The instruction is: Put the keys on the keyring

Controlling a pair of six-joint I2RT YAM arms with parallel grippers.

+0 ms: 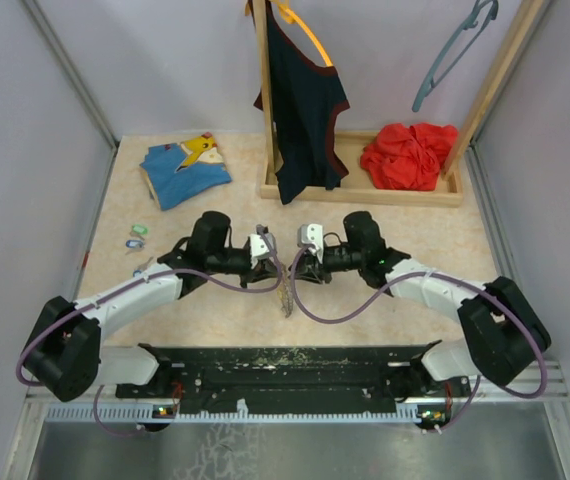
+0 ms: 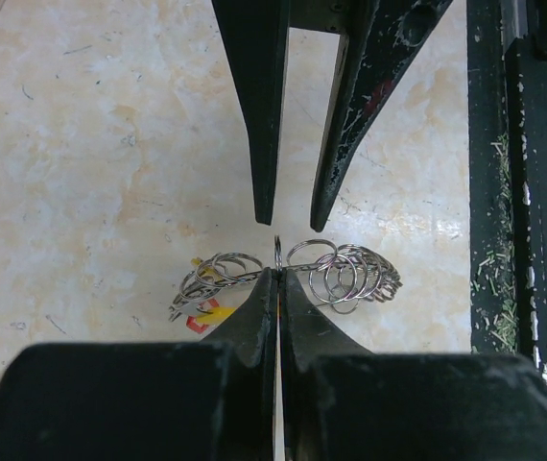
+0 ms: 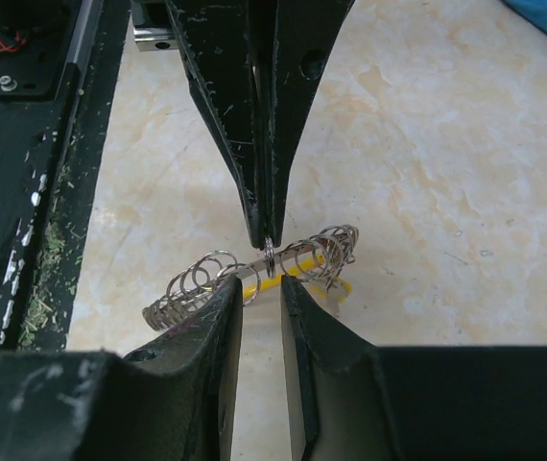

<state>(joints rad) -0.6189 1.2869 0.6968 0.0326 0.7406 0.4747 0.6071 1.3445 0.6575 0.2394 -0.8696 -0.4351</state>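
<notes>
The keyring (image 2: 345, 274) is a thin wire strung with several small metal rings, plus a yellow tag (image 2: 214, 312) and a red piece (image 2: 195, 325). It hangs above the table between the two arms, seen as the keyring (image 1: 286, 295) in the top view. My left gripper (image 2: 279, 274) is shut on one small ring (image 3: 269, 255) of it. Facing it, my right gripper (image 3: 261, 288) is nearly shut and still closing, its tips right at that ring. The keys lie far left on the table: the mint green key (image 1: 138, 230) and the blue key (image 1: 134, 243).
A blue and yellow cloth (image 1: 185, 170) lies at the back left. A wooden rack (image 1: 365, 190) at the back carries a dark top (image 1: 300, 110), a red cloth (image 1: 410, 155) and a teal hanger (image 1: 455, 50). The black base rail (image 1: 295, 365) runs along the near edge.
</notes>
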